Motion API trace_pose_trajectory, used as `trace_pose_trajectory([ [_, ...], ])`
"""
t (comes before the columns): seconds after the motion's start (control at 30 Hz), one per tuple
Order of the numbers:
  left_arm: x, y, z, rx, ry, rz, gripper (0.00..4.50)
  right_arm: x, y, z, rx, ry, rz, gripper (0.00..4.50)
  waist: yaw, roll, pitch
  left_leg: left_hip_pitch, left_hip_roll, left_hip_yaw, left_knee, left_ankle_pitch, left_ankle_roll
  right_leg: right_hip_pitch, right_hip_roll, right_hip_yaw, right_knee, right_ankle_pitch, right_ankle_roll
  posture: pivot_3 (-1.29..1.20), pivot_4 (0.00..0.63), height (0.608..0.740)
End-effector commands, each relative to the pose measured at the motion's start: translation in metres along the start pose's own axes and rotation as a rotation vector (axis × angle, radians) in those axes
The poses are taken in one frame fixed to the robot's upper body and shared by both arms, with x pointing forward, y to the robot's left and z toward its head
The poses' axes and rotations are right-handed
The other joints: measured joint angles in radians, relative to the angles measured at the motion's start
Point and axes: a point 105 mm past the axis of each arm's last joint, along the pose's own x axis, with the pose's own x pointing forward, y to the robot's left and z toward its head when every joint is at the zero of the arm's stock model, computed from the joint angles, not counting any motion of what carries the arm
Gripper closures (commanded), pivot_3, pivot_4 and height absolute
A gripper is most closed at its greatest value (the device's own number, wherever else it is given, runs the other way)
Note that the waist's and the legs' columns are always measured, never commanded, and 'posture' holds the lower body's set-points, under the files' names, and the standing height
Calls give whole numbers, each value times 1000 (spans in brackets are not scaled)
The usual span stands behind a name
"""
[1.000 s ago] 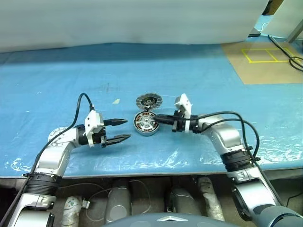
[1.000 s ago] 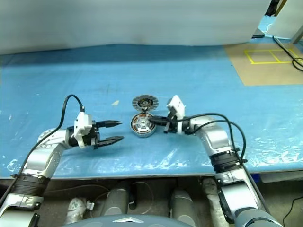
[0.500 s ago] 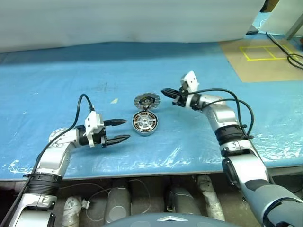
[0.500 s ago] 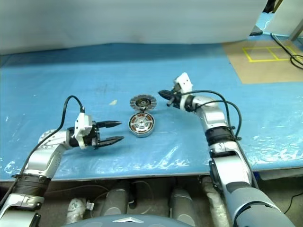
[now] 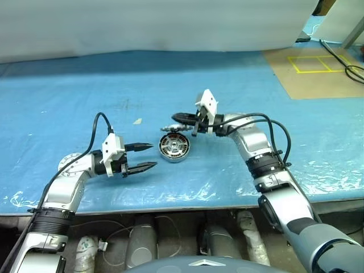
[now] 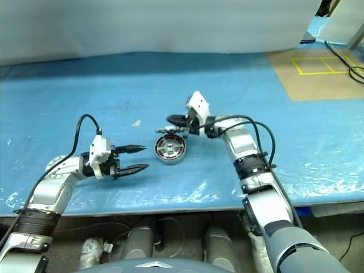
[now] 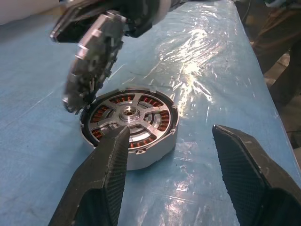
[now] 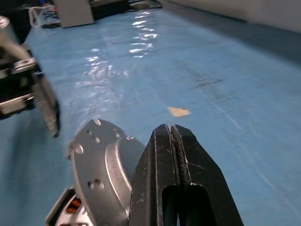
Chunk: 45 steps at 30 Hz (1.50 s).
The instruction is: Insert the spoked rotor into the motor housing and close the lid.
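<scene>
Surface: a table covered in glossy, wrinkled blue plastic sheeting, pale backdrop behind, brown patch with yellow tape lines on the table top at the far right.

Right gripper: black ridged fingers pressed together with no gap, nothing between them. Their tips lie against the lid, a round grey metal disc with a ribbed, notched rim; whether they merely touch it or prop it cannot be told. The lid stands tilted on edge, its lower rim at the far edge of the motor housing, pale plain face toward the right wrist camera.

Motor housing: shallow round silver cup, smooth machined wall, ring of copper-orange windings inside. The spoked rotor, flat grey metal with broad spokes and a central hub, sits seated in it.

Left gripper: textured, tapering black fingers spread well apart, holding nothing, level above the sheet just beside the housing on its left.

Other: a small tan scrap on the sheet, beyond the left gripper and apart from the parts.
</scene>
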Motion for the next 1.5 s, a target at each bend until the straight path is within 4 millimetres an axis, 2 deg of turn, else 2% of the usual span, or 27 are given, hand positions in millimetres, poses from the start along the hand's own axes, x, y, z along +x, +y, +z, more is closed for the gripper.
trace_pose_trajectory([
  [0.03,1,-4,11,10,-28,-18,1540,2,16,-4,-72,57,63,4500,0,0,0,0,0,0,0,0,0,0,0,0,0,0,0,0,150,740],
  [0.3,4,-3,12,12,-3,-26,1540,0,14,-40,-36,154,13,4500,-1,0,0,1,0,0,1,0,0,1,0,1,0,0,0,0,150,740],
  [0.47,3,-3,13,14,-3,-20,1540,-5,24,-75,5,239,4,4500,-1,0,0,6,0,0,0,0,0,5,0,1,-1,0,0,0,150,740],
  [0.53,3,-3,13,13,-3,-21,1540,-6,27,-81,-2,251,-2,4500,-1,0,0,11,0,0,-1,0,0,11,0,1,-1,0,0,0,150,740],
  [0.57,3,-4,13,13,-3,-21,1540,-5,27,-74,2,216,-12,4500,-1,0,0,15,0,0,-2,0,0,14,0,2,-2,-1,0,0,150,740],
  [0.7,4,-3,15,5,-19,-16,1540,-7,16,-21,73,-14,-74,4500,0,0,0,20,-1,0,-7,-1,0,17,0,3,-4,-1,0,0,150,740],
  [0.8,7,-2,17,-7,-39,-9,1503,-14,8,-1,95,-95,-120,3884,0,0,0,16,-1,1,-7,0,0,12,0,3,-3,-1,-1,0,150,740],
  [0.9,9,-3,15,-9,-39,-13,1503,-18,8,7,105,-120,-129,2931,-1,0,0,14,-1,1,-7,0,0,11,0,3,-4,-1,-1,0,150,740],
  [1.07,9,1,17,-26,-61,4,1503,-17,19,6,89,-101,-74,1123,-1,0,0,11,-2,1,-8,0,-1,8,0,2,-4,-1,-1,0,150,740],
  [1.17,8,2,17,-24,-59,3,1503,-14,25,-1,63,-53,-54,161,-1,0,0,11,-2,1,-8,0,-1,8,0,2,-4,-1,-1,0,150,740],
  [1.2,8,2,17,-24,-59,4,1503,-12,26,-4,52,-33,-55,42,-1,0,0,11,-2,1,-8,0,-1,8,0,2,-4,-1,-1,0,150,740],
  [1.5,4,3,13,-17,-52,16,1503,-10,21,-29,8,71,-88,42,-1,0,0,11,-2,1,-8,0,-1,9,0,2,-4,-1,-1,0,150,740],
])
